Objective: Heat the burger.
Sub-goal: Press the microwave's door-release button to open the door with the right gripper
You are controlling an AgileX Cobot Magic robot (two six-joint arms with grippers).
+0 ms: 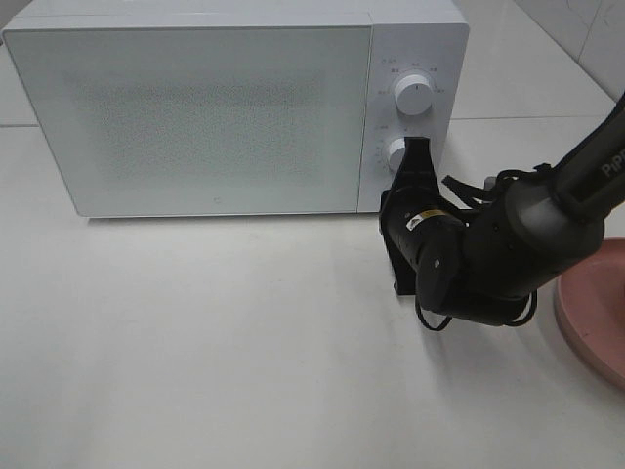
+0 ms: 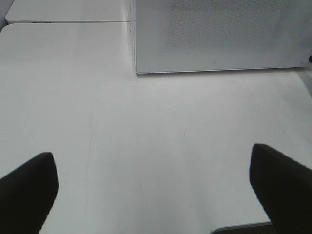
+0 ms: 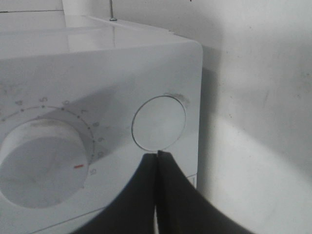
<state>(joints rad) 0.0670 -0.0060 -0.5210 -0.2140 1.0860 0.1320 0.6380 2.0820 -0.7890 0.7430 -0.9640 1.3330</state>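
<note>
Zero burger visible, microwave [image 1: 195, 107] door shut — likely inside, heating unconfirmed. Right end effector [image 3: 157, 156] pressed together at button [image 3: 159, 122]; left end effector [image 2: 152, 158] spread over tabletop [image 2: 146, 122].

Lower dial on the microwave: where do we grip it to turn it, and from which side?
Grip the lower dial by its round side wall, one finger on each opposite side, coming straight at the microwave front. The dial stands proud of the flat panel, so only its rim offers a hold. The right gripper is shut, with its tips by the round button, and would likely have to open first.
</note>
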